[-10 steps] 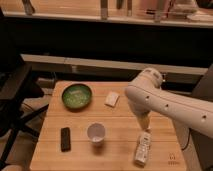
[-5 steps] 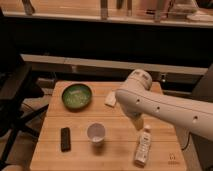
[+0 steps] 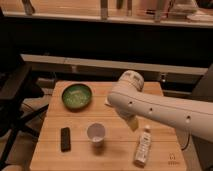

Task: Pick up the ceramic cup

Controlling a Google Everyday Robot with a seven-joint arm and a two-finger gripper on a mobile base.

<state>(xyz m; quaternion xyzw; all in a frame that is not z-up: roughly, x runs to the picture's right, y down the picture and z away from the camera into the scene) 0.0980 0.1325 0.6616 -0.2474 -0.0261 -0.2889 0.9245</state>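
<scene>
The ceramic cup [image 3: 96, 133] is small, round and white with a pale lavender inside. It stands upright on the wooden table [image 3: 55, 157], in front of the green bowl [image 3: 76, 96]. My white arm reaches in from the right across the table. The gripper [image 3: 131, 123] hangs under the arm's elbow, right of the cup and well above the table. It holds nothing that I can see.
A black rectangular object [image 3: 65, 138] lies left of the cup. A white bottle [image 3: 143, 146] lies at the front right. A small white item [image 3: 108, 102] is partly hidden behind the arm. A dark chair [image 3: 14, 95] stands left of the table.
The arm has swung left over the table, toward the cup. It now covers most of the small white item behind it. The cup and the other objects have not moved.
</scene>
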